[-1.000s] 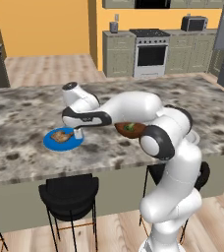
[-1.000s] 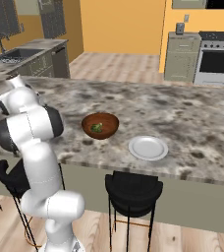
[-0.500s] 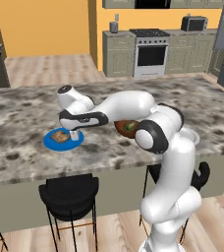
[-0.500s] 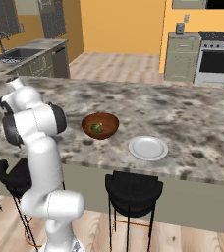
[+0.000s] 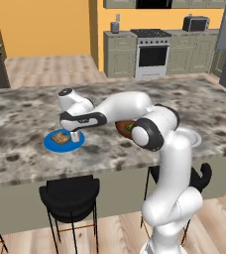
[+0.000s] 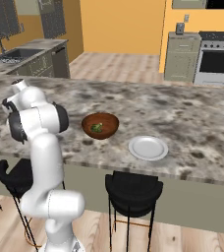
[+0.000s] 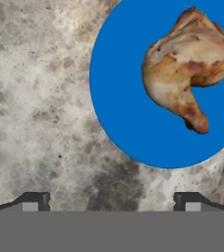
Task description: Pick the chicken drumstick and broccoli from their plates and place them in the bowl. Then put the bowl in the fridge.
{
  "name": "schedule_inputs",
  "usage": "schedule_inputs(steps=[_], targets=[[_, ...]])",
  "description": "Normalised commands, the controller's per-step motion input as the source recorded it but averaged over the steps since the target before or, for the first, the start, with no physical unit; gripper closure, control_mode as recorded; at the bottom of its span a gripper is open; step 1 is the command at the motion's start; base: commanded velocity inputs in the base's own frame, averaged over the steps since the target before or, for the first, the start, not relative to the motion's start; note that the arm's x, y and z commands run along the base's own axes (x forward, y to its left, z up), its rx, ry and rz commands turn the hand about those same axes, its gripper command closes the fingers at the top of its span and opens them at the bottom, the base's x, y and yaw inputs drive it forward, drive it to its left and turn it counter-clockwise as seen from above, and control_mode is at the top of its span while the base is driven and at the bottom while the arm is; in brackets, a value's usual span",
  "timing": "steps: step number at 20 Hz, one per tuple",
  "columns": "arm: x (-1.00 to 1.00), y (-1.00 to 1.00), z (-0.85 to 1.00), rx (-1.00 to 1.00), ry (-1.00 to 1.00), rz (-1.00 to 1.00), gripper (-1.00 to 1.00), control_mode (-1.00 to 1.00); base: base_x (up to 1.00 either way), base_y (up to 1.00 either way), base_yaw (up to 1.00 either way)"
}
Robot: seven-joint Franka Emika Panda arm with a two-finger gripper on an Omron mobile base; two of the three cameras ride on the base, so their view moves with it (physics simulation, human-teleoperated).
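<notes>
Two items to move, one looks done: broccoli sits in the brown bowl mid-desk, white plate just right of it is bare. Chicken drumstick lies on the blue plate, near the desk's front edge on the left, well apart from the bowl.

My gripper hangs low over the near-right rim of the blue plate, jaws spread wide, nothing in them. In the hand view the drumstick is off-centre, up and to the right of the gap between my fingertips, so I judge I'm not lined up yet.

Step in hand: grasp the drumstick. To do it well, I'd shift until the thick meaty part sits between the fingertips, not the thin bone end, which would likely slip or pivot. Roll the wrist so the jaws close across the narrow width. Descend straight, stop short of the plate so I don't push it, then close and lift.

Fridge comes later.
</notes>
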Motion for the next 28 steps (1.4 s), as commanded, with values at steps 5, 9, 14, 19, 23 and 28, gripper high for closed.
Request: schedule_inputs(steps=[5, 9, 14, 19, 23, 28], targets=[[0.34, 0.19, -0.09, 0.00, 0.08, 0.00, -1.00, -1.00, 0.00, 0.00, 0.00], [0.29, 0.32, -0.06, -0.04, 0.00, 0.00, -1.00, -1.00, 0.00, 0.00, 0.00], [0.23, 0.15, -0.14, -0.04, 0.00, 0.00, -1.00, -1.00, 0.00, 0.00, 0.00], [0.24, 0.02, -0.21, -0.02, 0.02, 0.00, -1.00, -1.00, 0.00, 0.00, 0.00], [0.24, 0.00, -0.28, 0.00, 0.05, 0.00, -1.00, -1.00, 0.00, 0.00, 0.00], [0.30, 0.00, -0.11, 0.00, 0.00, 0.00, -1.00, -1.00, 0.00, 0.00, 0.00]])
